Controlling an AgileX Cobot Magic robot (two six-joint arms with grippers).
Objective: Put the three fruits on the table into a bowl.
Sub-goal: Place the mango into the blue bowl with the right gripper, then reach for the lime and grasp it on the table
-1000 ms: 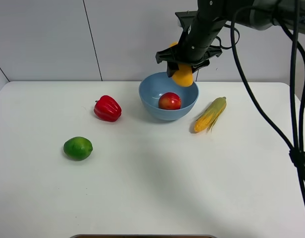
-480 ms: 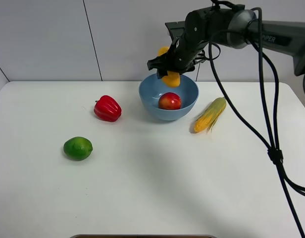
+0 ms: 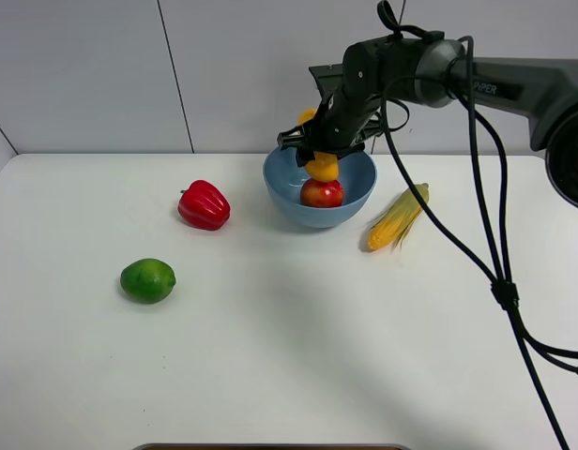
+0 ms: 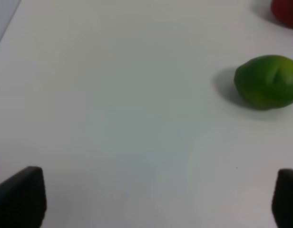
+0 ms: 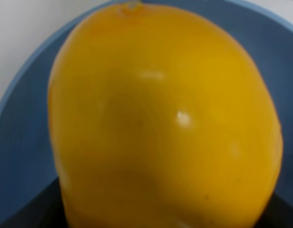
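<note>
My right gripper (image 3: 319,152) is shut on the yellow-orange mango (image 3: 322,168), which hangs low inside the light-blue bowl (image 3: 291,208), just above the red-yellow pomegranate (image 3: 322,193) lying in it. The right wrist view is almost filled by the mango (image 5: 161,123), with the bowl (image 5: 23,142) behind it. The green lime (image 3: 147,279) rests on the white table (image 3: 270,366) at the left. In the left wrist view my left gripper (image 4: 153,197) is open over bare table, with the lime (image 4: 268,81) some way ahead of its fingertips (image 4: 20,194). That gripper does not show in the exterior high view.
A red bell pepper (image 3: 204,205) sits left of the bowl, and its edge (image 4: 285,9) shows in the left wrist view. A corn cob (image 3: 399,216) lies right of the bowl. The right arm's cables (image 3: 500,291) hang down the right side.
The right arm has carried the mango leftward and down from above the bowl's far rim into the bowl, close over the pomegranate. The left gripper and the lime have stayed put.
</note>
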